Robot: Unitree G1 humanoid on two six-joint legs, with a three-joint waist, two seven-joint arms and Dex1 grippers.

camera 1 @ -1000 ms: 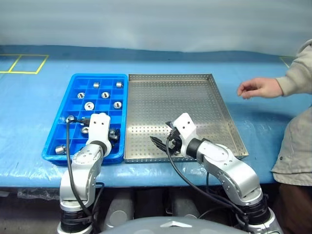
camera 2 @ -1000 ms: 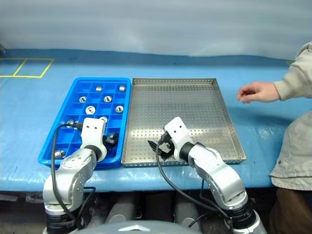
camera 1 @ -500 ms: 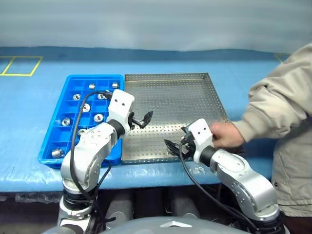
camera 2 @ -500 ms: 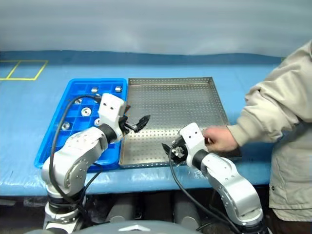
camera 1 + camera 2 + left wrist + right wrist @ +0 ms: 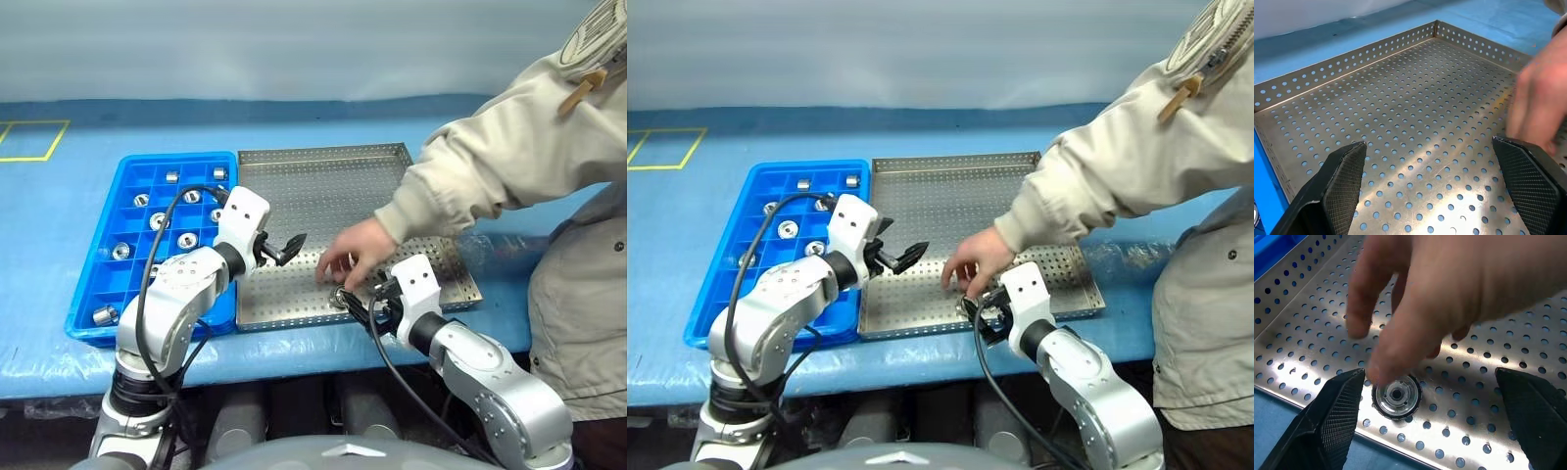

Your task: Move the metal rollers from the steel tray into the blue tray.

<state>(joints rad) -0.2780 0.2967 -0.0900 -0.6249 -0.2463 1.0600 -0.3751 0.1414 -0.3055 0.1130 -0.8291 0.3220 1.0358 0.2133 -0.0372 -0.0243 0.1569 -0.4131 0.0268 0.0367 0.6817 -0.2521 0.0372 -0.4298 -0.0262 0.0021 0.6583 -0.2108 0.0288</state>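
The steel tray lies mid-table with the blue tray on its left. Several metal rollers sit in the blue tray's compartments. One metal roller stands on the steel tray's perforated floor near the front rim, right under a person's fingers. My right gripper is open just in front of that roller, which sits between its fingers without touching them. Above the steel tray's left part my left gripper hangs open and empty, and its wrist view shows bare tray floor.
A person in a beige jacket leans in from the right, with the sleeve across the steel tray's right half and the hand close above my right gripper. Yellow tape marks lie far left on the blue table cover.
The person's hand has reached into the steel tray and a roller now stands by my right gripper. My left gripper swung from the blue tray over the steel tray. The camera shifted.
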